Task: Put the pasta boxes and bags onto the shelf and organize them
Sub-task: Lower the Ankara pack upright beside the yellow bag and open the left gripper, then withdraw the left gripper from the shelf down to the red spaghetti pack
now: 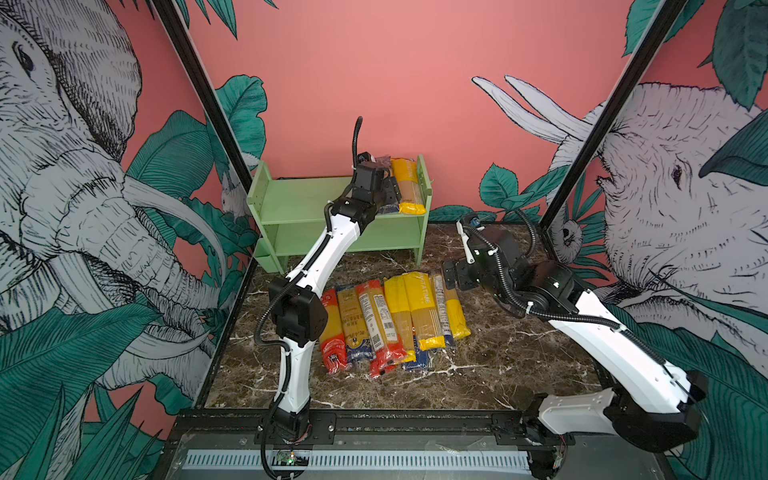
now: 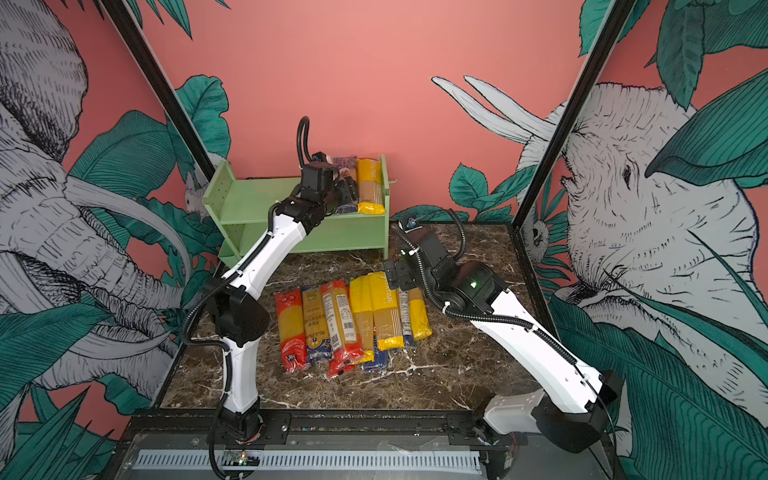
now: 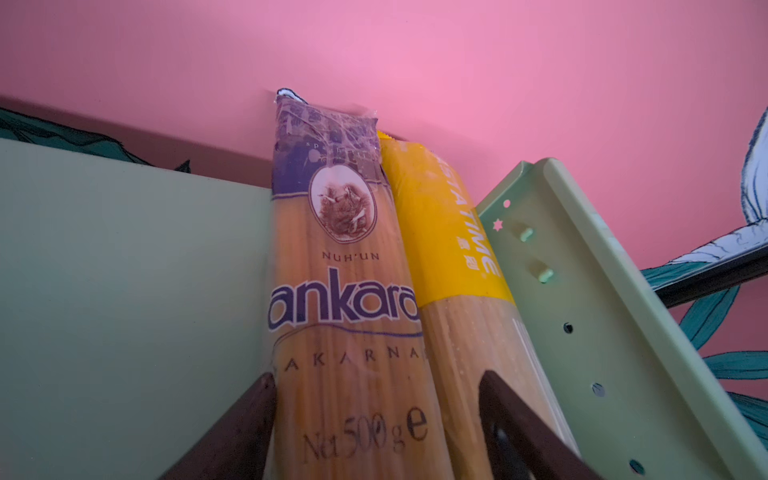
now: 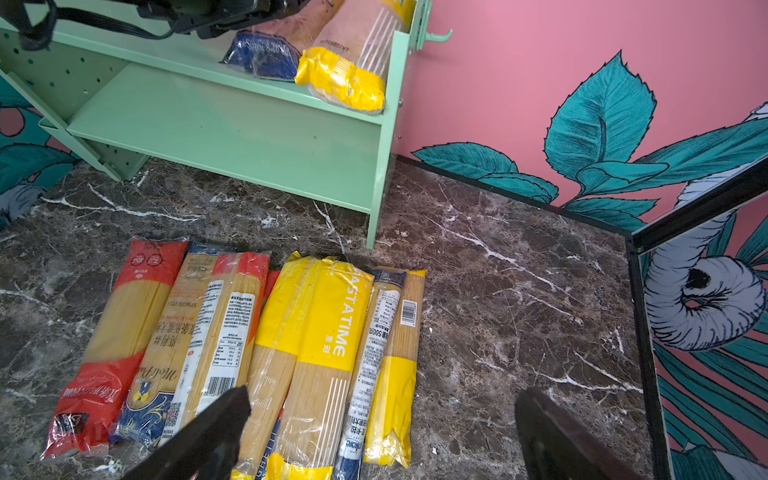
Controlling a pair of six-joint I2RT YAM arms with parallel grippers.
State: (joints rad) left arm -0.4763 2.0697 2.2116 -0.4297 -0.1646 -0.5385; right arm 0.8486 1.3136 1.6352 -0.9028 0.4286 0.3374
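Observation:
On the top board of the mint-green shelf [image 1: 299, 203] [image 4: 228, 124] two spaghetti packs lie side by side at the right end. One is a blue-ended Ankara pack [image 3: 345, 291] [image 2: 345, 164], the other a yellow-ended pack [image 3: 449, 249] [image 1: 409, 183] against the side panel. My left gripper [image 3: 376, 376] [image 1: 388, 191] stands open over them, its fingers [image 3: 249, 415] straddling the Ankara pack without squeezing it. Several more packs [image 1: 390, 316] [image 4: 249, 340] lie in a row on the marble table. My right gripper [image 4: 384, 392] [image 1: 453, 276] hovers open above the row's right end, holding nothing.
The shelf's lower board [image 4: 208, 137] holds nothing. A hook [image 4: 436, 37] sticks out of the shelf's right panel. Bare marble [image 4: 519, 311] lies right of the row, up to the black frame post [image 1: 582, 166] and pink wall [image 1: 395, 83].

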